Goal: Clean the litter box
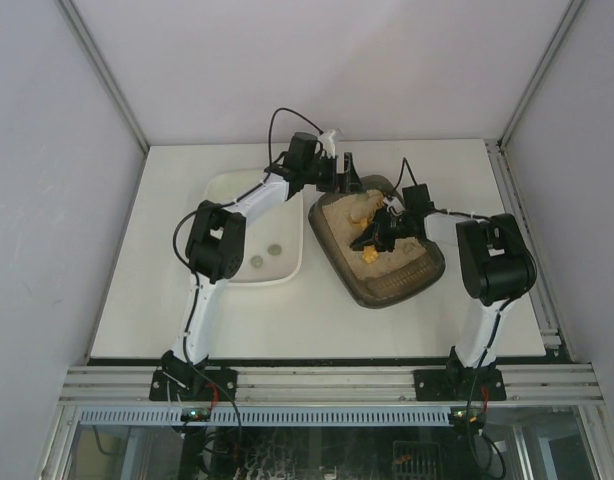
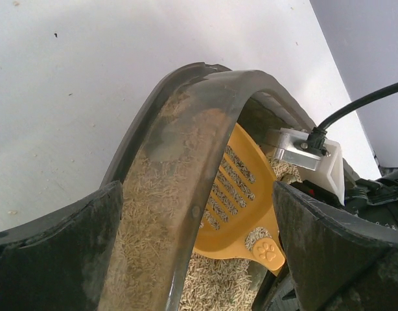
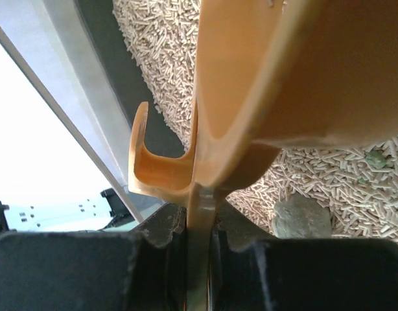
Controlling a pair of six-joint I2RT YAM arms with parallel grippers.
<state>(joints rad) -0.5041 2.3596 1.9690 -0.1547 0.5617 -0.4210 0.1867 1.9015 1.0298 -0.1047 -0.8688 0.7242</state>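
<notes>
The litter box [image 1: 387,295] is a dark tray of beige pellets, right of the table's middle. My left gripper [image 1: 345,180] stands open at its far rim. In the left wrist view the dusty rim [image 2: 166,194] runs between the fingers of that gripper [image 2: 196,194], with a gap on the inner side. My right gripper [image 1: 387,232] is over the litter, shut on the handle of an orange slotted scoop [image 1: 368,245]. The right wrist view shows the right gripper [image 3: 200,214] pinching the scoop [image 3: 251,84]. A grey lump [image 3: 301,216] lies on the pellets beside it. The scoop head [image 2: 238,194] rests on the litter.
A white tub [image 1: 222,190] sits left of the litter box, almost touching it, with two grey lumps [image 1: 257,261] inside. The left arm reaches over the tub's far edge. White walls enclose the table on three sides.
</notes>
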